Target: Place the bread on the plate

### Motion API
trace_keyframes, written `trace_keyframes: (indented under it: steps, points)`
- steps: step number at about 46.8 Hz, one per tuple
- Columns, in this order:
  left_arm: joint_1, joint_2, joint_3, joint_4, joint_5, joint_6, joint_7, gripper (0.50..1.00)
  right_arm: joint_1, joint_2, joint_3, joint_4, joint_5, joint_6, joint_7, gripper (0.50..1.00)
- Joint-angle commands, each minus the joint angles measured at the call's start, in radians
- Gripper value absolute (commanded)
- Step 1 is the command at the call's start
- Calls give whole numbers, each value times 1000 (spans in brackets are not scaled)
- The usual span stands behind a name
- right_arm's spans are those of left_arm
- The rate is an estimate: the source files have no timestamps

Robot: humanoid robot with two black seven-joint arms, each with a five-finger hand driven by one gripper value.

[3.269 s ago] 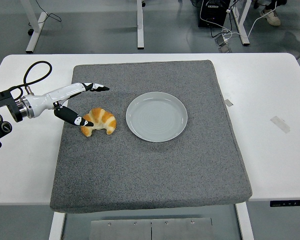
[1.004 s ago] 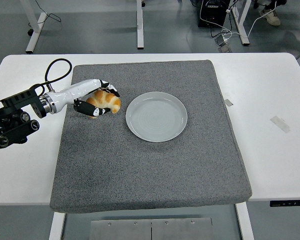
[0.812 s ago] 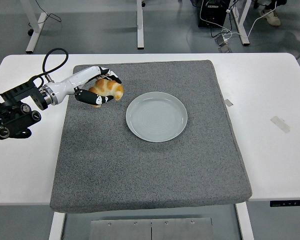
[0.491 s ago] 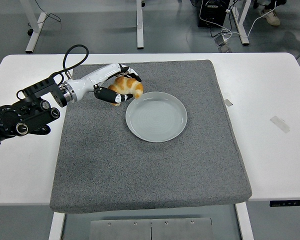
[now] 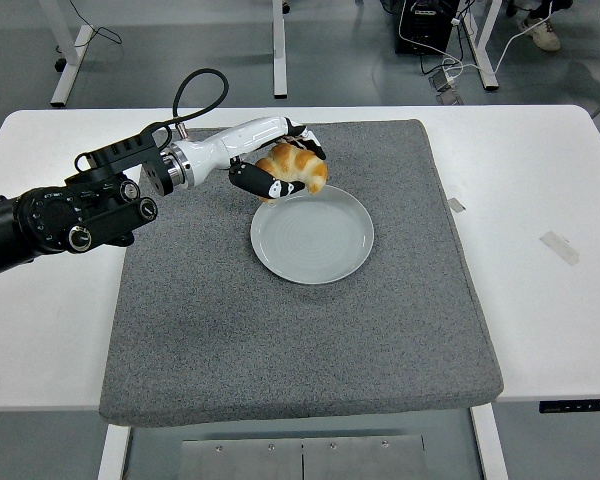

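Note:
A golden croissant (image 5: 297, 169) hangs in the air, held in my left hand (image 5: 283, 166), whose fingers curl around it from above and below. It is over the far left rim of the pale round plate (image 5: 312, 238), which lies on the grey mat (image 5: 300, 330) near its middle. My left arm (image 5: 100, 205) reaches in from the left edge, white at the forearm and black behind. My right arm does not show.
The mat covers most of the white table (image 5: 550, 300). Two strips of tape (image 5: 560, 247) stick to the table at the right. Table legs and cables stand on the floor beyond the far edge.
My left hand closed on the croissant, lifted it off the mat and carried it rightwards. It has gone from the mat's left side to above the plate's far left rim.

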Motion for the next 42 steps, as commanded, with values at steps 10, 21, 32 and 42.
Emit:
trace_keyframes:
  steps: [10,21,32,42]
  points:
    - [13,-25,34,44,3,2,-2,574,0,0,0,0,0,0,0,1000]
    - [23,-54,80,57,3,5,-5,575,0,0,2,0,0,0,0,1000]
    - [47,-117,88,112,12,5,-5,575,0,0,2,0,0,0,0,1000]
    - [53,-163,124,158,12,6,-8,575,0,0,2,0,0,0,1,1000]
